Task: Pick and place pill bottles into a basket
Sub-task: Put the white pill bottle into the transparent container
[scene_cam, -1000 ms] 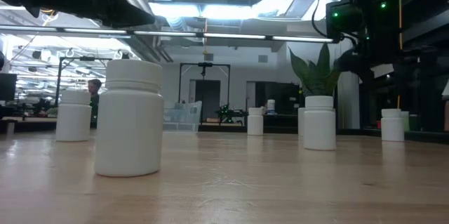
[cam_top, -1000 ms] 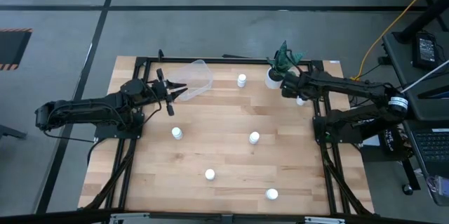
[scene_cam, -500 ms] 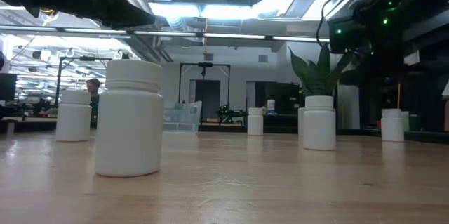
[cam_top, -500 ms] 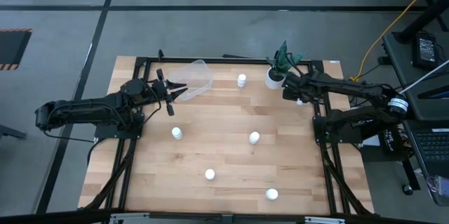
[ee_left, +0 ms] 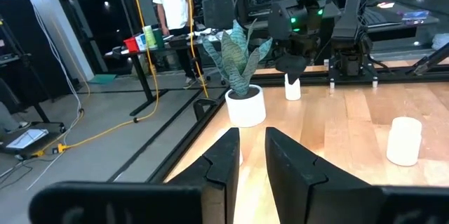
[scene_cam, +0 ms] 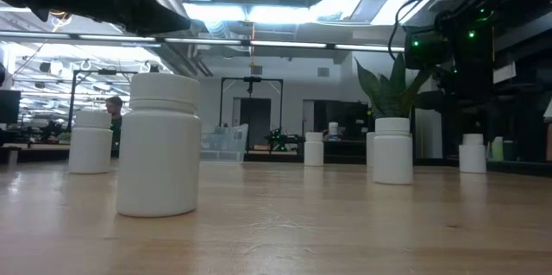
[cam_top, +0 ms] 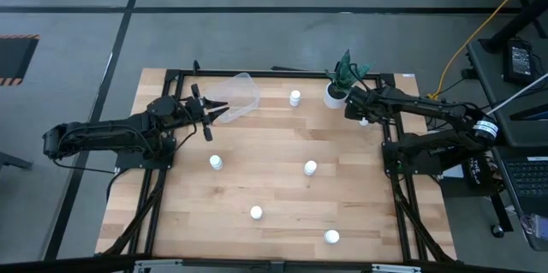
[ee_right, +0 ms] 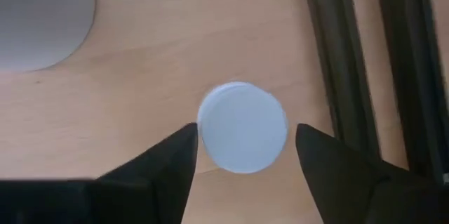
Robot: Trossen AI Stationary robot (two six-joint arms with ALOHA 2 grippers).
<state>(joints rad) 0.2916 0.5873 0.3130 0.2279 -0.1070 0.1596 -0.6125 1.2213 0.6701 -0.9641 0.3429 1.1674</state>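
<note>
Right gripper (ee_right: pixel 242 155) jaws apart astride round white-capped pill bottle (ee_right: pixel 243 126); left gripper (cam_top: pixel 208 112) jaws part open, empty.

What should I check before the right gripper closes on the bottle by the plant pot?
1. Right gripper open, a finger on each side of the bottle: ok.
2. Bottle centred between the fingers: ok, a little gap shows on both sides in the right wrist view.
3. Bottle upright: ok, its cap faces the camera squarely.
4. Clearance from the plant pot: cannot tell, the pot stands close beside the gripper.
5. Basket ready: ok, it stands on the table, not held.
6. Gripper low enough on the bottle: cannot tell.
</note>
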